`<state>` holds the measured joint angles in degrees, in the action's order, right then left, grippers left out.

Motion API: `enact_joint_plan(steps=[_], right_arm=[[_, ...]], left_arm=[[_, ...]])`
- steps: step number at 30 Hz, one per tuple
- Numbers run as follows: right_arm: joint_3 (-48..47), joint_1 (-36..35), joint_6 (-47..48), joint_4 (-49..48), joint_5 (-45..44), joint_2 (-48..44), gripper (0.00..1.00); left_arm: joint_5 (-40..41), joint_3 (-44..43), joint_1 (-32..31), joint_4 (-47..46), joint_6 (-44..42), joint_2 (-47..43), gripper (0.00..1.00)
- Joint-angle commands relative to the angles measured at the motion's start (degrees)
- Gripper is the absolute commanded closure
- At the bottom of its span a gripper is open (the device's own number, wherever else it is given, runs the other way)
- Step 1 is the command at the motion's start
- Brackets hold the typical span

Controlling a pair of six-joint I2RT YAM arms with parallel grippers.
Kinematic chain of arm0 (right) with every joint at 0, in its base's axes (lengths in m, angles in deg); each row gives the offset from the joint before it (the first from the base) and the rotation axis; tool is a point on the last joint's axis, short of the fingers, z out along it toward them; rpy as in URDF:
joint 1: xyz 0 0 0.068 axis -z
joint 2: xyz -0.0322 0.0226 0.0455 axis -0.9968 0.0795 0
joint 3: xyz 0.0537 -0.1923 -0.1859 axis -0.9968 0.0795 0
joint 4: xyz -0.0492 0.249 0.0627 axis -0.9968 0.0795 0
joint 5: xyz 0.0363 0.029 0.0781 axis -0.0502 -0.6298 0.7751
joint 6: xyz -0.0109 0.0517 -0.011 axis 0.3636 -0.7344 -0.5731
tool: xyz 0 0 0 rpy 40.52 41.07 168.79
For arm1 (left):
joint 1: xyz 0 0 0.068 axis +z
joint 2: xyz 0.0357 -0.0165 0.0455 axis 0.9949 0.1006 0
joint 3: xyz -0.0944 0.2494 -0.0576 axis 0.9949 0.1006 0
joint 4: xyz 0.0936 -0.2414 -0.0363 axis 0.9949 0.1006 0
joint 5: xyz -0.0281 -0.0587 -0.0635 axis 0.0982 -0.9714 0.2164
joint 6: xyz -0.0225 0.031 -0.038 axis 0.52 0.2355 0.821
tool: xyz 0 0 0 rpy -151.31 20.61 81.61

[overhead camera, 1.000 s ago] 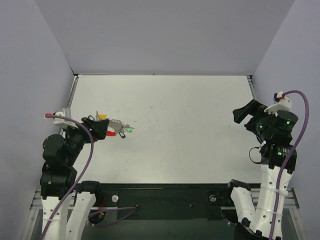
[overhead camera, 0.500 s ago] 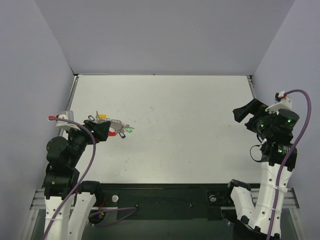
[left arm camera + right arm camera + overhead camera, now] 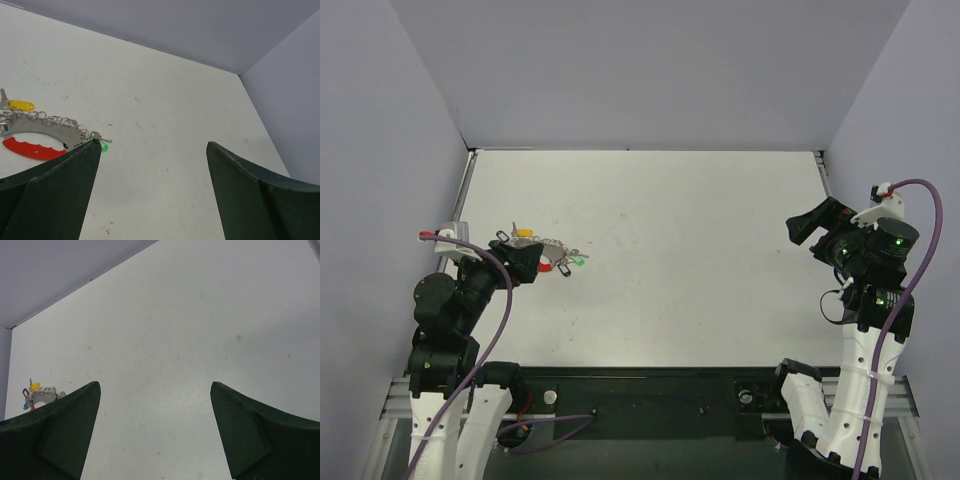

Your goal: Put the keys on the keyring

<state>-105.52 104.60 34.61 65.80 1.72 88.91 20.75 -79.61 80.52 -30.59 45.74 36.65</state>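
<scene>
At nine o'clock, near the edge of the white surface (image 3: 700, 260), one silvery metal keyring (image 3: 47, 130) lay beside three plastic-headed keys (image 3: 30, 149); left end effector (image 3: 153, 145) and right end effector (image 3: 155, 385) gaped empty, room stretching toward three o'clock.

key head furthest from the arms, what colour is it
The key head is yellow, clearest in the left wrist view.

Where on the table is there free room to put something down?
The middle and right of the table are bare, from the back wall to the near edge, as far as the right hand. Only the left side is crowded: the keys and the keyring lie bunched there, close by the left hand.
</scene>
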Motion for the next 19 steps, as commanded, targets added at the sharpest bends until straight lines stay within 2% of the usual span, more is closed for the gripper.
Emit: enact_joint_plan(steps=[1,19], right_arm=[[0.0,0.4,-0.1,-0.7,-0.2,-0.2,0.14],[-0.1,0.4,0.6,-0.4,-2.2,-0.3,0.14]], left_arm=[[-1.3,0.2,-0.3,-3.5,0.8,-0.1,0.03],[-1.9,-0.6,-0.3,-2.8,0.7,-0.3,0.03]])
